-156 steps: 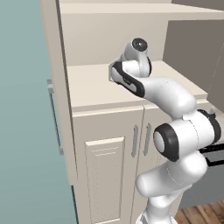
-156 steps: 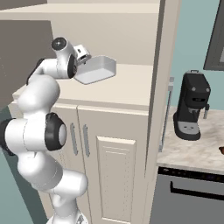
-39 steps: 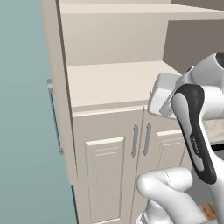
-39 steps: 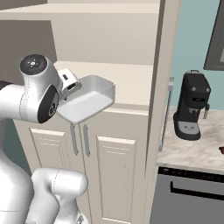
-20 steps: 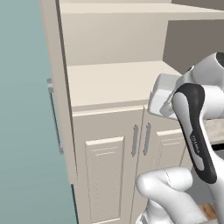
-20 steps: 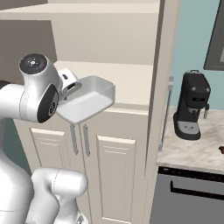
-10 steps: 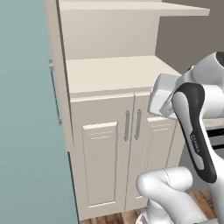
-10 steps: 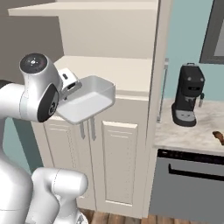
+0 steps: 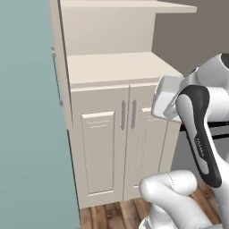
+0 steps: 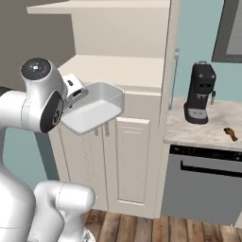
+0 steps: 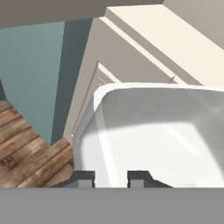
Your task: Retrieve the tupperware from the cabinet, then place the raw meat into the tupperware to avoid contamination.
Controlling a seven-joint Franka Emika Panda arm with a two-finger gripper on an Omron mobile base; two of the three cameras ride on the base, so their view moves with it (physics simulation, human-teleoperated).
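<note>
One tub, the tupperware (image 10: 94, 111), hangs in the air in front of the cabinet (image 10: 132, 156), at about the height of the cabinet's open shelf and clear of its surface. The gripper (image 11: 111, 177) has it by the rim: in the hand view the two fingers (image 11: 84, 178) stand close together with the tub's near wall pinched between them, one tip outside and one inside. The tub is tilted, its open mouth turned up and toward the arm, and nothing lies in it. In the left base view the tub (image 9: 164, 96) shows just behind the arm's dark-banded link, level with the top of the lower doors.

Both lower doors are shut, their slim grey handles (image 9: 127, 114) side by side at the middle. Right of the cabinet runs a pale stone counter (image 10: 189, 132) with a grey oven front (image 10: 203, 186) beneath it. A black coffee machine (image 10: 200, 92) stands at the back of that counter, close to the cabinet's side. The raw meat (image 10: 230, 133) lies well apart from the tub, on the counter to the right of the coffee machine.
</note>
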